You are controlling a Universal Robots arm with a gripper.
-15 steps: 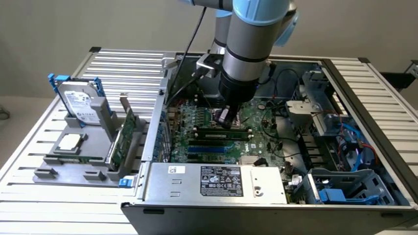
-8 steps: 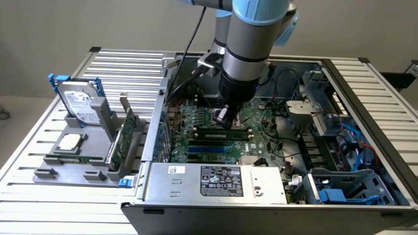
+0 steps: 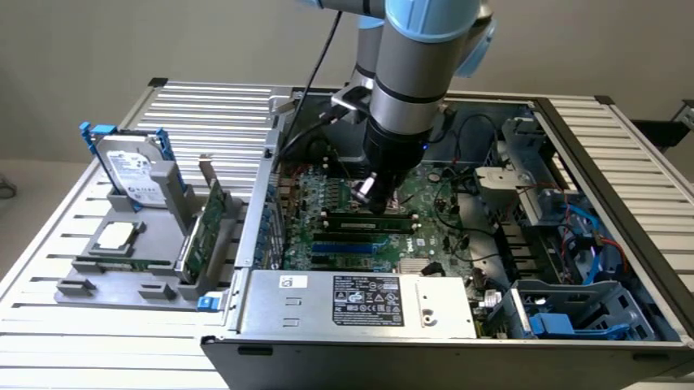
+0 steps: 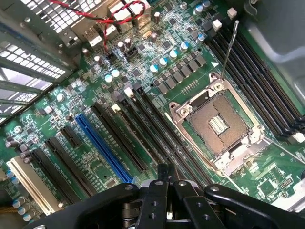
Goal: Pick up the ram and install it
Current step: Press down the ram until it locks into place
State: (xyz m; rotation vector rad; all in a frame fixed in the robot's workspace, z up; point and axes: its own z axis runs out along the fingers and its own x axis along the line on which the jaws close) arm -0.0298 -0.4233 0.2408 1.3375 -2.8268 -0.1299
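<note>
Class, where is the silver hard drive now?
On the exterior view's left, the hard drive stands upright in a grey holder outside the computer case, beside the green expansion card.

I see the ram [image 3: 375,217] as a long, thin green stick with dark chips, lying level along the black slots on the green motherboard [image 3: 434,236], inside the open computer case [image 3: 325,321], just under my hand [image 3: 375,195].
</note>
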